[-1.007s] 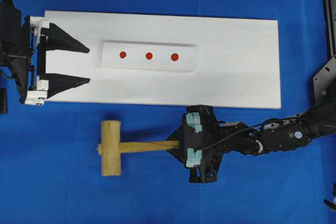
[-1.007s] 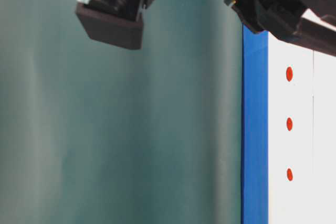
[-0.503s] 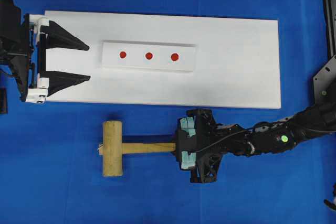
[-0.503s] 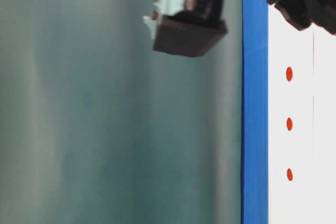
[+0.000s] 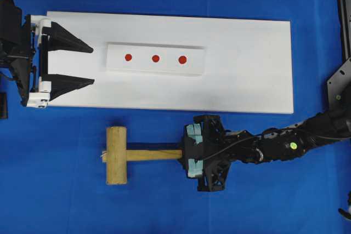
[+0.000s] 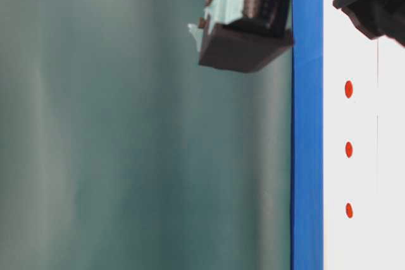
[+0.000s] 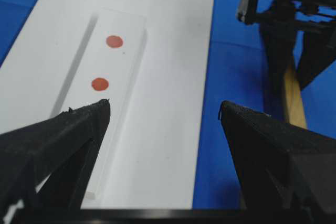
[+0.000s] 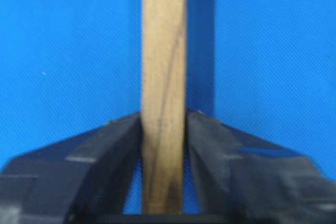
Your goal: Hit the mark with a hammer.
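Note:
The hammer [image 5: 116, 155], a light wooden mallet, lies on the blue cloth below the white board [image 5: 247, 64], head to the left and handle [image 8: 164, 51] pointing right. My right gripper [image 5: 185, 155] is around the handle, and in the right wrist view both fingers [image 8: 121, 135] press against the handle's sides. Three red marks [image 5: 156, 58] sit in a row on a raised white strip [image 5: 155, 69] on the board. My left gripper [image 5: 92, 67] stands open over the board's left end, its tips [image 7: 97, 111] just short of the strip, with nothing between them.
The board's near edge [image 5: 164, 108] runs just above the hammer. Black stand hardware [image 5: 343, 42] lines the right edge of the overhead view. In the left wrist view the right arm [image 7: 289, 19] shows over the blue cloth beside the board.
My right gripper has sunk toward the cloth and shifted slightly left along the handle, and the handle now lies straighter. The left gripper has not moved.

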